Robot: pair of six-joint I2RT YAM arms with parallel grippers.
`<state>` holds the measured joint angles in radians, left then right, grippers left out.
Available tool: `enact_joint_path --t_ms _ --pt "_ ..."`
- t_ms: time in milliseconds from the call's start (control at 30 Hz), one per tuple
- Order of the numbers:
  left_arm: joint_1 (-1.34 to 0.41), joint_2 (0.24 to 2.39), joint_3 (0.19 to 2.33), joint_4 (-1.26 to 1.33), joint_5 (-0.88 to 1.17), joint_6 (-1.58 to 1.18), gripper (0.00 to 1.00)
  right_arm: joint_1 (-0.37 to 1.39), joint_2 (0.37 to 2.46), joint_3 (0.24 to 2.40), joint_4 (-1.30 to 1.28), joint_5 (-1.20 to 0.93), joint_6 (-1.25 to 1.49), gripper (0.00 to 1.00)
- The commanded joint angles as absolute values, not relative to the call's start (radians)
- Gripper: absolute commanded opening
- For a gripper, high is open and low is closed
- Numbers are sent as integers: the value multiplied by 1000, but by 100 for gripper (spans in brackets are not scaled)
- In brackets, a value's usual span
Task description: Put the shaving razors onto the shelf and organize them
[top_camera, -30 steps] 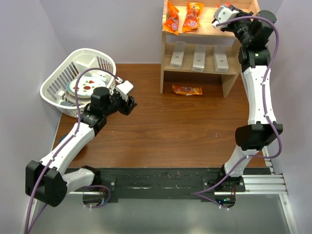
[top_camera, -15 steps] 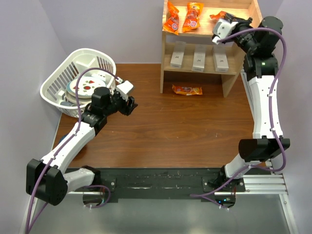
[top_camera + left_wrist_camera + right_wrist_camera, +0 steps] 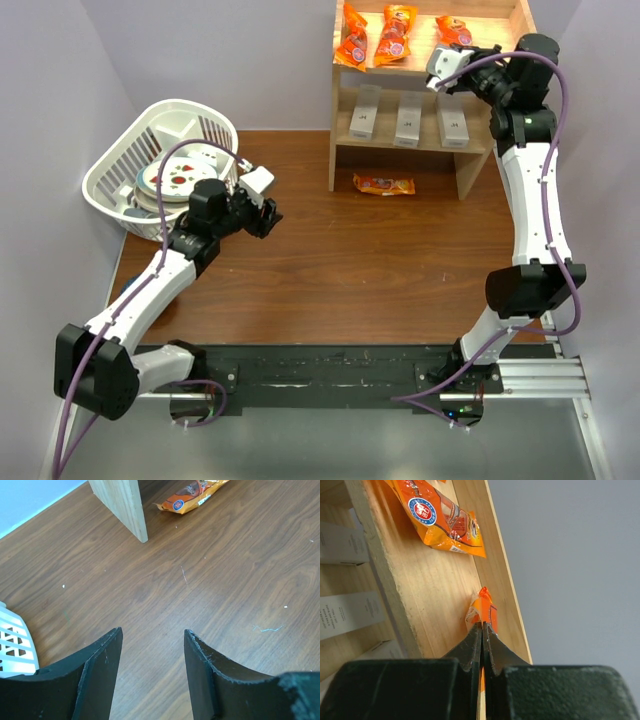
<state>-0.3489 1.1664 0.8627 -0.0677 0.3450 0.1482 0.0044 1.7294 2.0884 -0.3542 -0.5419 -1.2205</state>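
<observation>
Three shaving razors, flat white boxes (image 3: 363, 122) (image 3: 408, 122) (image 3: 453, 125), lie side by side on the lower level of the wooden shelf (image 3: 345, 140). In the right wrist view all three boxes (image 3: 340, 542) (image 3: 347, 612) show at the left. My right gripper (image 3: 447, 45) (image 3: 482, 626) is up at the shelf's top level, shut on an orange snack packet (image 3: 453, 30) (image 3: 484, 611) that touches the top board (image 3: 420, 590). My left gripper (image 3: 268, 203) (image 3: 152, 637) hovers open over the bare table, with nothing between its fingers.
Two more orange packets (image 3: 353, 40) (image 3: 396, 35) lie on the top level, and another (image 3: 384, 184) (image 3: 187, 495) on the table in front of the shelf. A white slatted basket (image 3: 110, 185) with plates stands at the far left, beside my left arm.
My right arm has come down a little and carried the orange packet onto the right end of the shelf's top level. The left arm has not moved.
</observation>
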Motion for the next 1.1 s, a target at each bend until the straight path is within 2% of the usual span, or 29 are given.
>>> enact_joint_path --t_ms 0,400,1067 --pt "-341 1177 854 -14 354 135 57 2 1726 2135 -341 -549 -1227 0" --pt "-341 1200 862 20 353 135 58 2 1720 2095 -364 -624 -1275 0" --pt "-341 1220 876 25 357 130 58 40 1706 2030 -397 -589 -1393 0"
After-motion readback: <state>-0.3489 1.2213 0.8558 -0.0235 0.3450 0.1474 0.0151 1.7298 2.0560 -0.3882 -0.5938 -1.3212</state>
